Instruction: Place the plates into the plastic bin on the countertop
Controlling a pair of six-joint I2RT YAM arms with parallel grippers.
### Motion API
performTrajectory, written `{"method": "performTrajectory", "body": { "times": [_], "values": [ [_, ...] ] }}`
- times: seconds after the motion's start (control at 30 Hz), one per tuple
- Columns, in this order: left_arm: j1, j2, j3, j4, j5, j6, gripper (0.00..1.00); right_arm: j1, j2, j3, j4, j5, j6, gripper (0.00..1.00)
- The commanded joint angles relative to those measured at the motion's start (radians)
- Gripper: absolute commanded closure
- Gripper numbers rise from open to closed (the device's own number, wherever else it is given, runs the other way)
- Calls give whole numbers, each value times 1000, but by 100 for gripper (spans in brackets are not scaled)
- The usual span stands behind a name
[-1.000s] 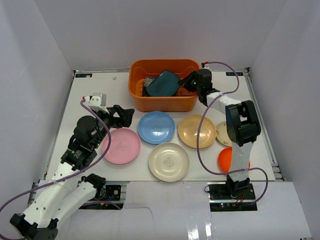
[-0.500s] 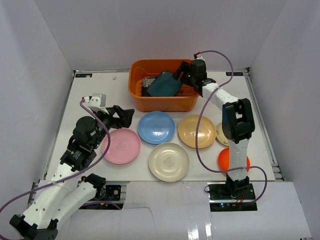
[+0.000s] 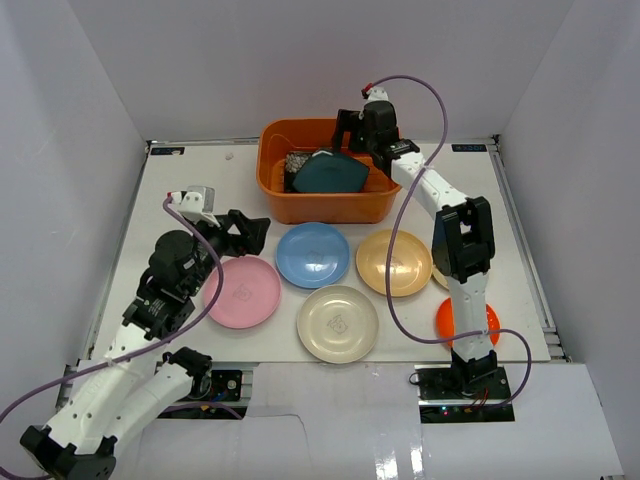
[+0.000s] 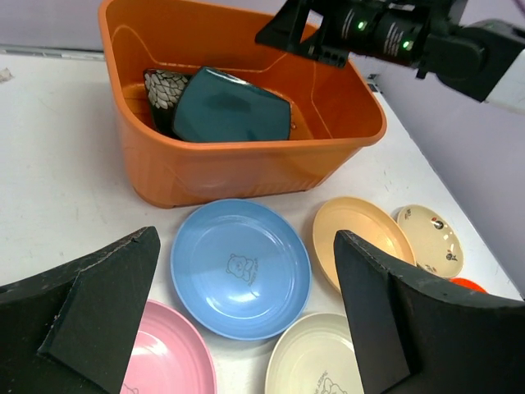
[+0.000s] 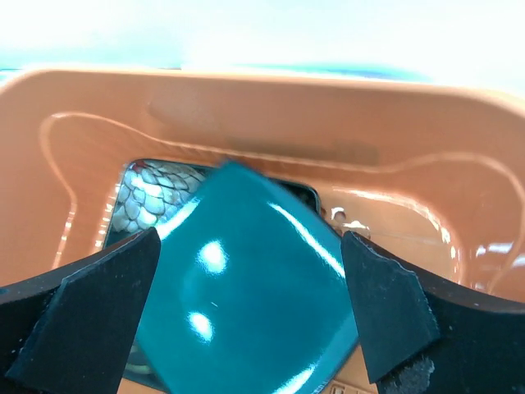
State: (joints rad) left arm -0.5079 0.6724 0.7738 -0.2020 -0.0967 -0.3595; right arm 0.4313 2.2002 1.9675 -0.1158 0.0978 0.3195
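Note:
The orange plastic bin (image 3: 325,208) stands at the back of the countertop (image 3: 190,180). A dark teal plate (image 3: 328,172) lies tilted inside it, on a grey scale-patterned piece (image 5: 152,197). My right gripper (image 3: 352,132) hovers open over the bin's back wall, with the teal plate (image 5: 246,279) free below its fingers. The left gripper (image 3: 245,232) is open and holds nothing, above the gap between the pink plate (image 3: 243,292) and the blue plate (image 3: 312,254). A cream plate (image 3: 338,323), a tan plate (image 3: 392,262) and an orange plate (image 3: 447,318) lie in front of the bin.
A small beige plate (image 4: 431,238) lies right of the tan one, partly behind the right arm in the top view. White walls close in the table on three sides. The right arm's purple cable loops over the tan and orange plates.
My right gripper opened, let go of the dark teal plate and swung left and back above the bin. The plate settled lower in the bin. The left arm stayed still.

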Motion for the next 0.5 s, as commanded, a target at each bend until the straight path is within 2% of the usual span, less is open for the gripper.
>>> {"method": "performTrajectory", "body": {
  "times": [0.0, 0.13, 0.2, 0.27, 0.37, 0.4, 0.43, 0.47],
  "values": [
    [-3, 33, 13, -19, 20, -18, 2, 7, -57, 60, 19, -15, -95, 4],
    [-1, 79, 27, -53, 71, -53, 2, 7, -89, 45, 7, -41, -123, 4],
    [-1, 96, 30, -86, 92, -75, 2, 11, -135, 16, 1, -49, -126, 0],
    [-1, 113, 25, -112, 130, -94, 2, 17, -231, -88, 36, -62, -126, 19],
    [-1, 145, 4, -175, 167, -110, 2, 41, -371, -264, 85, -82, -109, 38],
    [-1, 179, -4, -212, 195, -116, 2, 64, -473, -414, 138, -70, -108, 50],
    [-1, 199, -5, -232, 206, -118, 3, 79, -569, -489, 157, -55, -93, 56],
    [-3, 220, -5, -269, 228, -118, 3, 92, -612, -628, 188, -43, -89, 67]
  ]
}}
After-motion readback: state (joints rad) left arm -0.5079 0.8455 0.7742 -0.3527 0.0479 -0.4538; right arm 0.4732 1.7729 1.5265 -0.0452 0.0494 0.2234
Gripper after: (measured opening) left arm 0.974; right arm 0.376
